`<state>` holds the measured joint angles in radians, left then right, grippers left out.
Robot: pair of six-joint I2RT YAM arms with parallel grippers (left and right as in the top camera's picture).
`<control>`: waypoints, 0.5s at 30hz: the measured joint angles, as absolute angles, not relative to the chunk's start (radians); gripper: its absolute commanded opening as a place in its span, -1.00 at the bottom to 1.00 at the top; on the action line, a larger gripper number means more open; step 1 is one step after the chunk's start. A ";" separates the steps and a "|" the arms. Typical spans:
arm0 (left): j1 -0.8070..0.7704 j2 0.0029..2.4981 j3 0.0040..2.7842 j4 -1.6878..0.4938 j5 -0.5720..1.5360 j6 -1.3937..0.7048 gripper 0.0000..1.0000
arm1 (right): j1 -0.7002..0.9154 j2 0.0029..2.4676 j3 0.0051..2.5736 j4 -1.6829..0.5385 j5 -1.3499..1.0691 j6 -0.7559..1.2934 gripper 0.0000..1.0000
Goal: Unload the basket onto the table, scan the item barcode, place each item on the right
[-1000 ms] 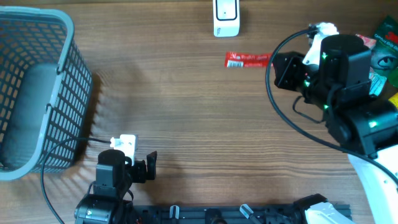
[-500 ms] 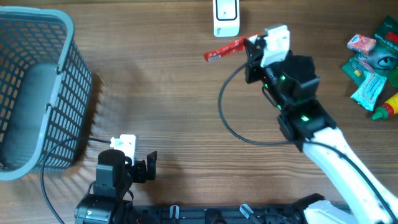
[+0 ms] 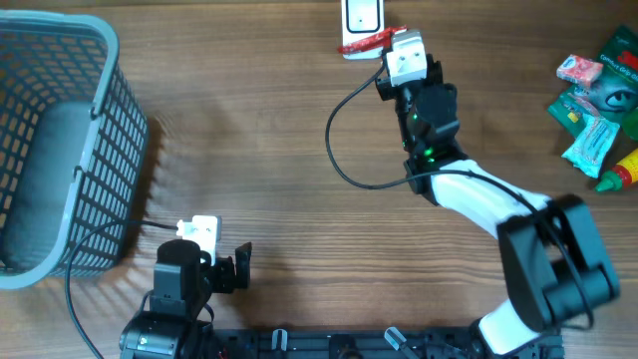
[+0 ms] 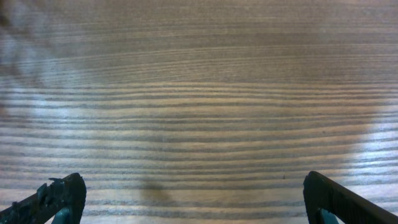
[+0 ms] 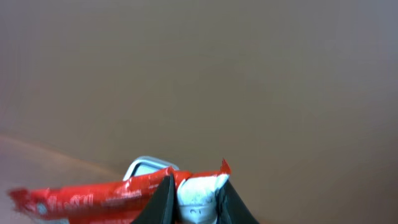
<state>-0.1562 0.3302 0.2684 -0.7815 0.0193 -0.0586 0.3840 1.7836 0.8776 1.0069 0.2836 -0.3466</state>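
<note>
By the scanner (image 3: pixel 360 14), right gripper (image 3: pixel 383 48) clamped on red packet (image 3: pixel 364 41), its print blurred; left gripper (image 4: pixel 196 202) agape, fingertips (image 4: pixel 59 196) cropped.

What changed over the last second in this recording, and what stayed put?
The right gripper, jaws shut on the red packet, swung up and left from the table's right side and now holds the packet over the white scanner. The left gripper stayed open and parked, and the grey basket did not move.
</note>
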 measured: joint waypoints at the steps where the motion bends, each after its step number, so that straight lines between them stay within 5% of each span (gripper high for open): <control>1: -0.156 0.330 0.268 -0.781 0.019 -0.059 1.00 | 0.379 1.812 0.879 1.062 0.290 -0.355 -0.91; 15: -0.156 0.330 0.268 -0.782 0.019 -0.059 1.00 | 0.284 2.162 1.252 1.116 0.303 -0.449 -0.91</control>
